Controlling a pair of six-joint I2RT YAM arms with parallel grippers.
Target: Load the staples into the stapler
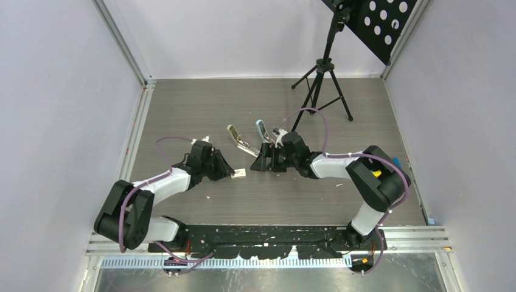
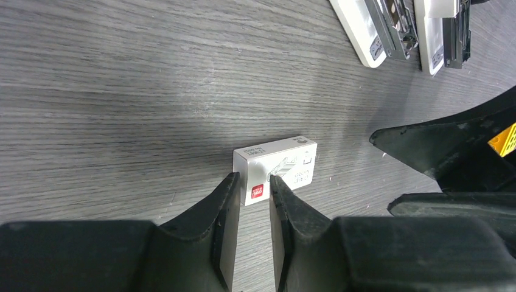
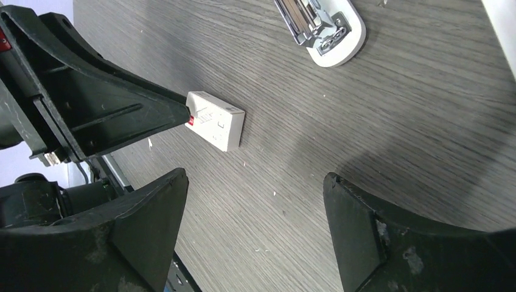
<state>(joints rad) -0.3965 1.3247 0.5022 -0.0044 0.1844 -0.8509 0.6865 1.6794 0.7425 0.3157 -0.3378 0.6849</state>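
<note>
The staples box (image 2: 280, 165) is small and white with a red mark. It lies flat on the wood-grain table, and shows in the top view (image 1: 239, 173) and the right wrist view (image 3: 216, 125). My left gripper (image 2: 252, 179) has its jaws a narrow gap apart, tips at the box's red-marked corner, not clamping it. Two white staplers (image 2: 368, 30) (image 2: 439, 36) lie opened beyond the box, in the top view (image 1: 240, 141) (image 1: 264, 131). My right gripper (image 3: 255, 176) is wide open and empty, just right of the box (image 1: 260, 161). No loose staple strips show.
A black tripod (image 1: 319, 79) stands at the back right, under a black perforated panel (image 1: 380, 21). Pale walls close in the table on three sides. Small white flecks lie scattered on the table (image 3: 274, 193).
</note>
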